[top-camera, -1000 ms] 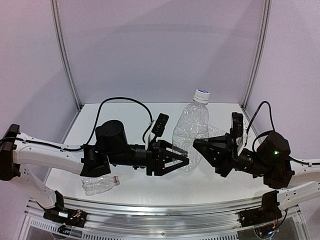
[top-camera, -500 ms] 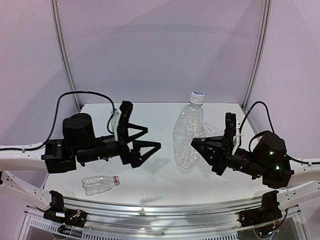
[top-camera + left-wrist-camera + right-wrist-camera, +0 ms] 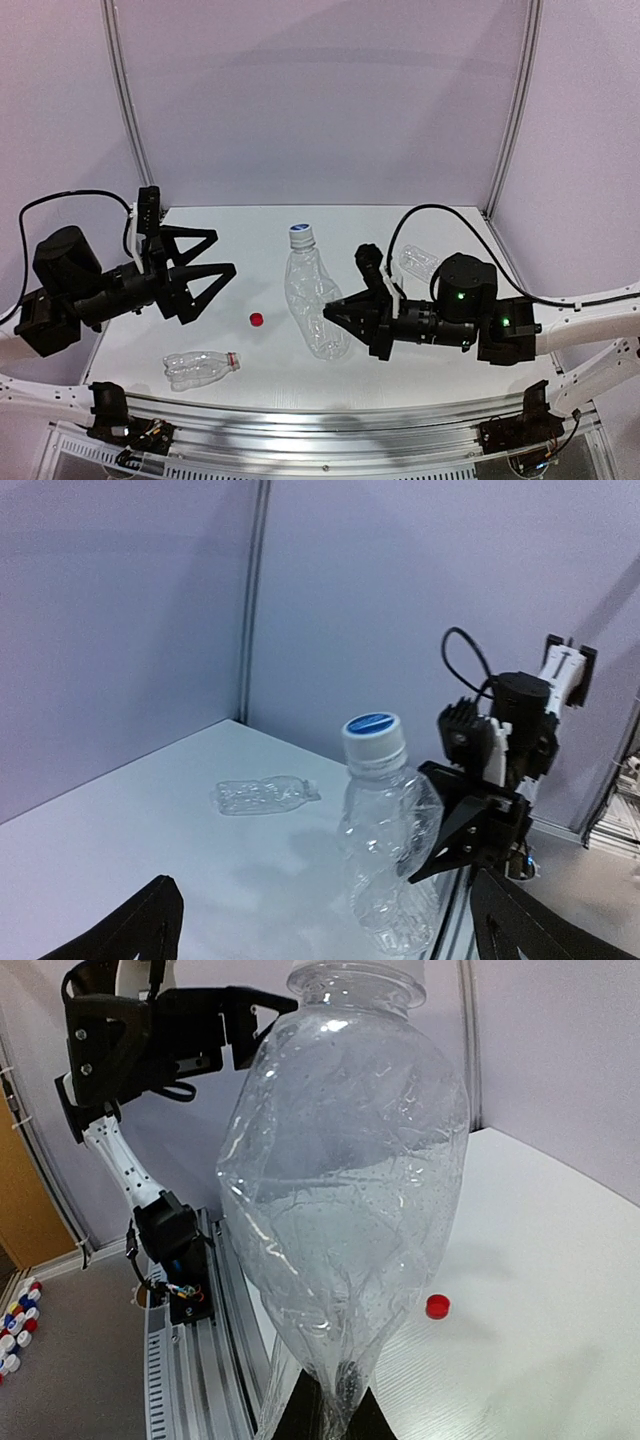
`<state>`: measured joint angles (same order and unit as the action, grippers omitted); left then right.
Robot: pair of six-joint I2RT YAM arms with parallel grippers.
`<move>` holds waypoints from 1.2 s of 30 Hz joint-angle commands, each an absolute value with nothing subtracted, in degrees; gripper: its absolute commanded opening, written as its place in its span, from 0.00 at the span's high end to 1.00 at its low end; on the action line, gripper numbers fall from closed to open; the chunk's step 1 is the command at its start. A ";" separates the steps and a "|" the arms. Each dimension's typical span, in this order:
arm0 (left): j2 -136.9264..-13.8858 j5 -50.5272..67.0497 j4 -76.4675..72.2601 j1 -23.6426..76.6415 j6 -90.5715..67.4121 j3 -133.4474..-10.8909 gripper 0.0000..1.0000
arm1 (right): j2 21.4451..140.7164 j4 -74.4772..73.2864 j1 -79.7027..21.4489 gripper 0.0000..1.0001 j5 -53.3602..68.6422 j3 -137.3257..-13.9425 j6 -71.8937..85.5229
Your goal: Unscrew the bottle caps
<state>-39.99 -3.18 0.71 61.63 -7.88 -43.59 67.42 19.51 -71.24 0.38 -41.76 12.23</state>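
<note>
A large clear bottle (image 3: 312, 300) is held upright near the middle of the table (image 3: 280, 385). Its crumpled body is pinched between the closed fingers of the right gripper (image 3: 333, 314). A white cap (image 3: 302, 236), blue on top, is seated on the bottle's neck. The left gripper (image 3: 226, 251) is held over the left part of the table, well apart from the bottle, with its fingers spread wide and nothing between them.

A red cap (image 3: 257, 319) lies alone on the table between the left gripper and the large bottle, touching neither. Nothing is seen lying between it and either gripper.

A small clear bottle (image 3: 200, 367) lies on its side near the front left edge, and a red ring (image 3: 232, 360) is seen at its neck, which points right. A second small bottle (image 3: 418, 262) lies on its side at the back right and is partly hidden by the right arm and its black cable.

The tabletop is plain white. It is enclosed by pale lilac panels (image 3: 320, 100) set between metal posts (image 3: 125, 110), and an aluminium rail (image 3: 330, 420) runs along the near edge. In the right wrist view, loose caps (image 3: 15, 1305) are seen scattered on the floor beside the frame.
</note>
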 commanded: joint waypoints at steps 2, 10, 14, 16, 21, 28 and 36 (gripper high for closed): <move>-38.36 10.16 0.75 60.84 -6.93 -42.10 0.03 | 70.86 16.00 -72.16 1.00 9.39 -45.40 10.14; -42.88 19.30 -2.72 59.74 -9.35 -43.19 0.18 | 75.33 11.43 -74.16 1.00 13.89 -49.64 6.99; -45.04 21.02 -4.69 59.66 -10.26 -43.25 0.25 | 76.39 10.63 -74.93 1.00 13.90 -50.43 6.18; -45.83 22.33 -5.53 59.66 -10.90 -43.43 0.31 | 76.76 10.46 -75.07 1.00 13.64 -50.64 6.04; -46.97 23.54 -6.65 59.70 -11.68 -43.48 0.48 | 76.92 10.35 -75.31 1.00 13.23 -50.80 5.80; -47.81 23.29 -6.89 59.67 -12.37 -43.85 0.80 | 76.71 10.24 -75.39 1.00 12.71 -50.69 5.72; -49.23 15.66 -5.44 59.70 -16.40 -45.21 0.99 | 76.82 8.38 -75.77 1.00 -0.36 -51.32 6.30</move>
